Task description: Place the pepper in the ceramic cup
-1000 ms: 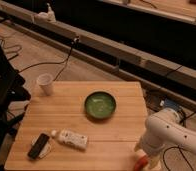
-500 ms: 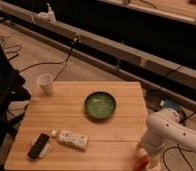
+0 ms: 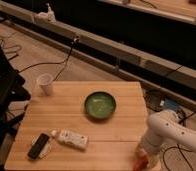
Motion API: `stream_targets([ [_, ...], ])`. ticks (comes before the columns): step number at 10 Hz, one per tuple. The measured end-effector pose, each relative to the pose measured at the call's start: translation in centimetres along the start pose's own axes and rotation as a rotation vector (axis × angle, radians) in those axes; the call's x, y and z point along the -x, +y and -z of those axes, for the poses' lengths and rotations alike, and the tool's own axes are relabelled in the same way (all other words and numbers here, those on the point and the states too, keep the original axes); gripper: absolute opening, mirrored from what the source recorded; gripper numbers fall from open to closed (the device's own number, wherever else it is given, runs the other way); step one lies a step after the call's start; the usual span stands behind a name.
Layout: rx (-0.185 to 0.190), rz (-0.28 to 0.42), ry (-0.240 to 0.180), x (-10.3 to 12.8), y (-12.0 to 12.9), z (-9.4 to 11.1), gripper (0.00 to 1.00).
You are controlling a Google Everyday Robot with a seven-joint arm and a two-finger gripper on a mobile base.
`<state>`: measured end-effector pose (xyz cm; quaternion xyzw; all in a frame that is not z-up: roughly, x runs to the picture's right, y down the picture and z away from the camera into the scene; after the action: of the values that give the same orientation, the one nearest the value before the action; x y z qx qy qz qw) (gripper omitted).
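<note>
The white ceramic cup (image 3: 45,84) stands upright at the table's far left corner. My gripper (image 3: 142,158) hangs from the white arm (image 3: 166,131) at the table's front right corner, far from the cup. A small red-orange pepper (image 3: 138,164) shows right at the gripper's tip, at the bottom edge of the view. I cannot see whether the pepper is held or lies on the table.
A dark green bowl (image 3: 100,105) sits in the middle of the wooden table (image 3: 66,112). A white bottle (image 3: 71,138) lies on its side at the front left, next to a dark phone-like object (image 3: 39,145). Cables run across the floor behind.
The arm has barely shifted at the front right corner. The cup, the bowl and the other objects have not moved.
</note>
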<state>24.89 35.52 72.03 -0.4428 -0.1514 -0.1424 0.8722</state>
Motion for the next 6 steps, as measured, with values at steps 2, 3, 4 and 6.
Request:
stream_targets([
  [2,-0.004,-0.013,-0.012,-0.4,-0.1,-0.3,0.50],
  [3,-0.015,-0.012,-0.012,-0.6,-0.3,-0.2,0.39],
  [4,-0.024,-0.022,-0.006,-1.0,-0.3,-0.1,0.29],
  [6,-0.045,-0.041,-0.007,-1.5,-0.2,0.5,0.09],
])
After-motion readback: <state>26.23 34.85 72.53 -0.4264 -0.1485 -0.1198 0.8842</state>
